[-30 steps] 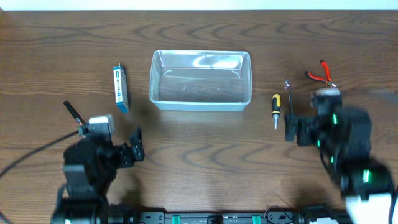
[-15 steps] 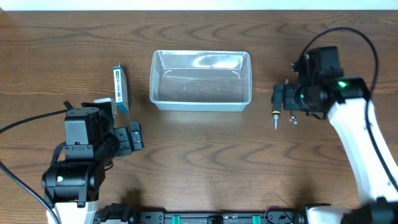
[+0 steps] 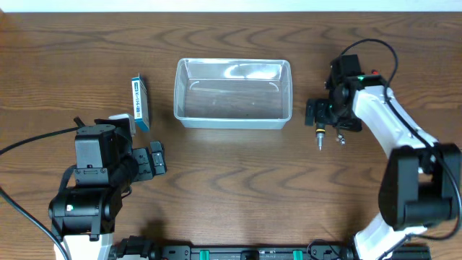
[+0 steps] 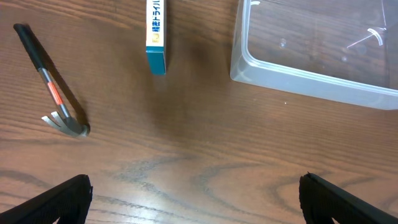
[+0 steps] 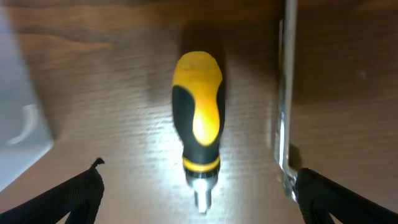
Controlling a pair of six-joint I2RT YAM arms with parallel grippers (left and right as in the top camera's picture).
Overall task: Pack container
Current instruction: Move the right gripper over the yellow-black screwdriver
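Note:
The clear plastic container (image 3: pixel 232 115) stands empty at the table's middle back; its corner shows in the left wrist view (image 4: pixel 298 79) and its edge in the right wrist view (image 5: pixel 17 127). A yellow-and-black screwdriver (image 5: pixel 198 121) lies right of it, tip toward me (image 3: pixel 320 138). My right gripper (image 3: pixel 321 115) hovers just above the screwdriver, open, with a finger on either side (image 5: pixel 202 199). My left gripper (image 3: pixel 154 159) is open and empty over bare wood (image 4: pixel 196 202) at the front left.
A small blue-and-white box (image 3: pixel 141 103) lies left of the container (image 4: pixel 156 37). A small hammer (image 4: pixel 53 93) lies left of the box. A thin metal tool (image 5: pixel 285 93) lies right of the screwdriver (image 3: pixel 340 137).
My right arm came down and slightly left, and its open gripper now sits over the screwdriver. My left arm shifted slightly at first, then stayed still.

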